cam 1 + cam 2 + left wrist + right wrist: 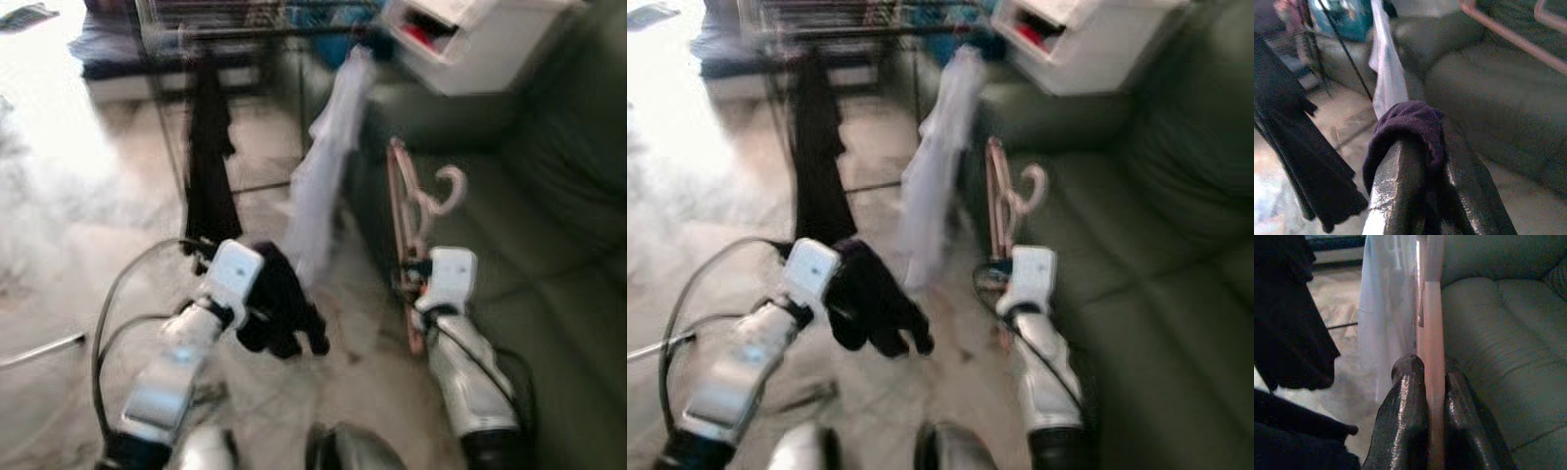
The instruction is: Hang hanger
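A pink hanger (411,211) stands upright in front of the green sofa (549,245), its hook at the top. My right gripper (1434,382) is shut on its pink bar (1433,333), one black finger on each side. My left gripper (1420,161) is shut on a dark purple garment (279,299), which drapes over its fingers (1396,186) and hangs below them. A drying rack (225,24) stands ahead, with a black garment (208,147) and a white garment (328,162) hanging from it.
The green sofa fills the right side. A white box (460,39) sits at its far end. Pale tiled floor (78,245) lies to the left, and black cables (108,304) loop beside my left arm. The eye views are blurred.
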Available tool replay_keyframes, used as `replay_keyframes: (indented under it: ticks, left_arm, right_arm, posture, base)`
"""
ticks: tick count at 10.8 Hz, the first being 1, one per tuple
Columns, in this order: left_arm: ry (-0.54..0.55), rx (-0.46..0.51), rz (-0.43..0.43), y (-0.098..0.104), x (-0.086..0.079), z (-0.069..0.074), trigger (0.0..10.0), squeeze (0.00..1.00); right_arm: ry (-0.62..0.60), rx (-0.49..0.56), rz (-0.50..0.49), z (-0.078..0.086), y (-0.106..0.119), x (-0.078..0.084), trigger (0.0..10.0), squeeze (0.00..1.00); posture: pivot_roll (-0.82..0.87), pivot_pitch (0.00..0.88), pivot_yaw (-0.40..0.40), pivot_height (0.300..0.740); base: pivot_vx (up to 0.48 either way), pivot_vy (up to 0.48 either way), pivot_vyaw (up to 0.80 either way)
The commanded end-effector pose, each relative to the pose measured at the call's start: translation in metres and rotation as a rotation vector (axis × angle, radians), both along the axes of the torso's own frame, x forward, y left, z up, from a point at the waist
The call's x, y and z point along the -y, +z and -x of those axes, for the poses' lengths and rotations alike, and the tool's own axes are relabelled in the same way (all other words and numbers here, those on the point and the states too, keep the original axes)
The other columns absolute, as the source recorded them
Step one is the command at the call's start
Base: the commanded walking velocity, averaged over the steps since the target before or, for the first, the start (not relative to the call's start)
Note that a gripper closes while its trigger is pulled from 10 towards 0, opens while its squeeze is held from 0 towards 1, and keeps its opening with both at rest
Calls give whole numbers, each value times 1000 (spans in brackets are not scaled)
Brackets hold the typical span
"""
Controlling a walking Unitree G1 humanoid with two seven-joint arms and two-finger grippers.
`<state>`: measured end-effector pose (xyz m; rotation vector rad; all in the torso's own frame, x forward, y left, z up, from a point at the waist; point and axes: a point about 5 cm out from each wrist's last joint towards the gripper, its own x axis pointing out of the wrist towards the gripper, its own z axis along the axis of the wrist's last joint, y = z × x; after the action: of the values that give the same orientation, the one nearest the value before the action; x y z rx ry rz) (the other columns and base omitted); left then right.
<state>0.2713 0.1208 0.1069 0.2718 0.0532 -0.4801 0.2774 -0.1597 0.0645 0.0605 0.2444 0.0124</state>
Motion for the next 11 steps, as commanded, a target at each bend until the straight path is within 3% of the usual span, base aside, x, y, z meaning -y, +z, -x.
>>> replay_keyframes:
  ticks: [1,4,11]
  left_arm:
    - [-42,3,-8,1,1,1,10000,0]
    - [-92,-17,55,6,2,0,10000,0]
    - [-156,18,-12,11,7,-1,10000,0]
  right_arm:
    - [-13,15,16,-4,5,5,10000,0]
    - [-19,23,11,-7,7,3,10000,0]
    - [-15,32,3,-12,10,-2,10000,0]
  posture:
    - [-22,104,-108,740]
    - [-25,111,-100,740]
    - [-26,116,-97,740]
  base:
    - [0,0,0]
    - [0,0,-800]
    - [0,0,-800]
